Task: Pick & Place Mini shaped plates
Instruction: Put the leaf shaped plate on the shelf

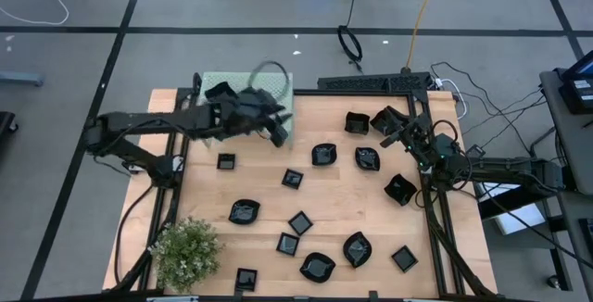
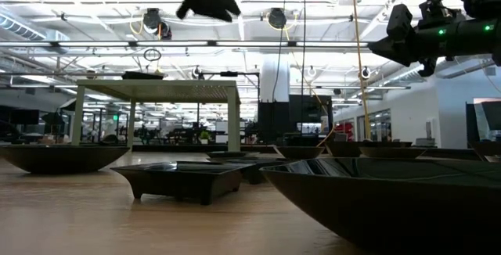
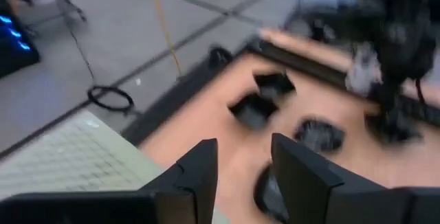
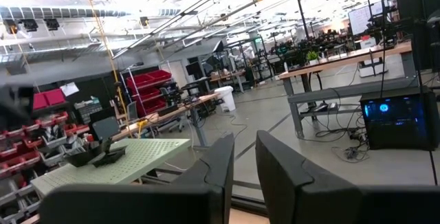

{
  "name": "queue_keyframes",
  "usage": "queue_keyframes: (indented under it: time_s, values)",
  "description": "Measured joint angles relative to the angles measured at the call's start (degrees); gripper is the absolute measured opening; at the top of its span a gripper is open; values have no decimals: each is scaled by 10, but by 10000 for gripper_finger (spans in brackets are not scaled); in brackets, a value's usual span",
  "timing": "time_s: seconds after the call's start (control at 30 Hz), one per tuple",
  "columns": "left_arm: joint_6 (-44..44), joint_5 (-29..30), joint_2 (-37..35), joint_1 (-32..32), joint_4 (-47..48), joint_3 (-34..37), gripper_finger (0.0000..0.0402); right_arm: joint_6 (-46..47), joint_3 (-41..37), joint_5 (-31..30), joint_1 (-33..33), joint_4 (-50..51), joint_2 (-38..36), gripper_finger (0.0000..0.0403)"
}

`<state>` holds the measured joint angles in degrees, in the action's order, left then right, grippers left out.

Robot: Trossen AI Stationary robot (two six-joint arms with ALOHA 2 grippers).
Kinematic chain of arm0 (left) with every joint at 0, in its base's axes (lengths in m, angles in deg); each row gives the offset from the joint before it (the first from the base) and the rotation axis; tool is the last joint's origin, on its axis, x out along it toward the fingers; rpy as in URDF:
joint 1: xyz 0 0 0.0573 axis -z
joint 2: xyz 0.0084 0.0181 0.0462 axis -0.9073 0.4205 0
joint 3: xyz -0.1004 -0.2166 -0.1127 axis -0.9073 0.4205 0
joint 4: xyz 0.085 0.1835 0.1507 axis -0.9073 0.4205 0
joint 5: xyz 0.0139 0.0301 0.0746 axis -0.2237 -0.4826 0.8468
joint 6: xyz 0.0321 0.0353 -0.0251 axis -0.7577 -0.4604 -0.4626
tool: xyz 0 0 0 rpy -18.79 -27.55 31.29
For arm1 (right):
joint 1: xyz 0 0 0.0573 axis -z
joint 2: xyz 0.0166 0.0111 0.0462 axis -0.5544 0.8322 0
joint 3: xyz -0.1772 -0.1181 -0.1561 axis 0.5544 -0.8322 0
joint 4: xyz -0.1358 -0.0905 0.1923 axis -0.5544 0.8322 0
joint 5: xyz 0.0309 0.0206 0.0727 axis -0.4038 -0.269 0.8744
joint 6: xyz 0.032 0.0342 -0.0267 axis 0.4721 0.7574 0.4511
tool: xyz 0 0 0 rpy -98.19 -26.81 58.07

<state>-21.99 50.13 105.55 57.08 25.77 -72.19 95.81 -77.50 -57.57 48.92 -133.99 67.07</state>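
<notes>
Several mini shaped plates, small glossy black dishes, lie scattered on the wooden table, such as a round one, a square one and a leaf-shaped one. Two black plates rest on the pale green perforated stand at the far left. My left gripper hovers blurred over the stand's right edge; in its wrist view it is open with nothing between the fingers. My right gripper waits raised at the far right, its fingers a narrow gap apart and empty.
A potted green plant stands at the near left corner. Two plates lie close together at the far right by the black frame rail. In the low view a large-looking dish fills the foreground.
</notes>
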Motion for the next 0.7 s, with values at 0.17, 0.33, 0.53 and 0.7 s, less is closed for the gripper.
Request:
queue_keyframes:
  time_s: [0.17,0.33,0.53,0.7]
  values:
    - [0,-9,62,19,3,0,141,0,0,0,0,0,0,52]
    - [39,-89,124,29,5,0,149,0,0,0,0,0,0,52]
    - [68,-136,176,44,34,0,149,0,0,0,0,0,0,52]
    - [81,-209,199,57,31,0,150,0,0,0,0,0,0,52]
